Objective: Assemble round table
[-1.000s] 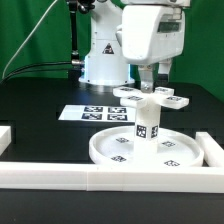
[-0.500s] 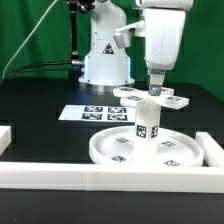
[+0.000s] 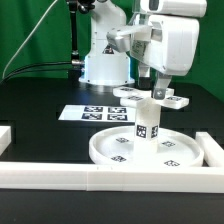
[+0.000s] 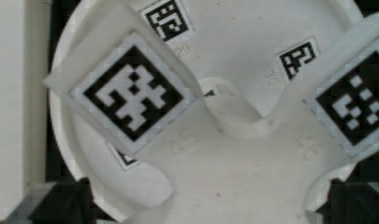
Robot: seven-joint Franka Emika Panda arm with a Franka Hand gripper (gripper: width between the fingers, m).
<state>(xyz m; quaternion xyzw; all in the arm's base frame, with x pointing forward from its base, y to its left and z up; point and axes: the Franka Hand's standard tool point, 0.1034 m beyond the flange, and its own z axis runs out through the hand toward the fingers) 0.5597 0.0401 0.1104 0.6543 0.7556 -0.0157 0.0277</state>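
Note:
The round rimmed disc (image 3: 120, 150) lies flat near the front rail. The short thick leg (image 3: 147, 126) stands upright on its middle. The cross-shaped foot piece (image 3: 133, 96) sits on top of the leg. My gripper (image 3: 156, 91) hangs straight down over the foot's centre, fingers on either side of it. In the wrist view the foot (image 4: 221, 110) with its tags fills the picture. The dark fingertips (image 4: 58, 203) stand far apart at the picture's corners. My gripper (image 4: 207, 205) is open around the foot.
The marker board (image 3: 92, 113) lies behind the disc, toward the exterior view's left. White border rails run along the front (image 3: 90, 178) and the exterior view's right (image 3: 211, 150). The robot base (image 3: 105, 60) stands at the back.
My wrist has turned about its vertical axis above the foot. The foot, leg and disc look unmoved.

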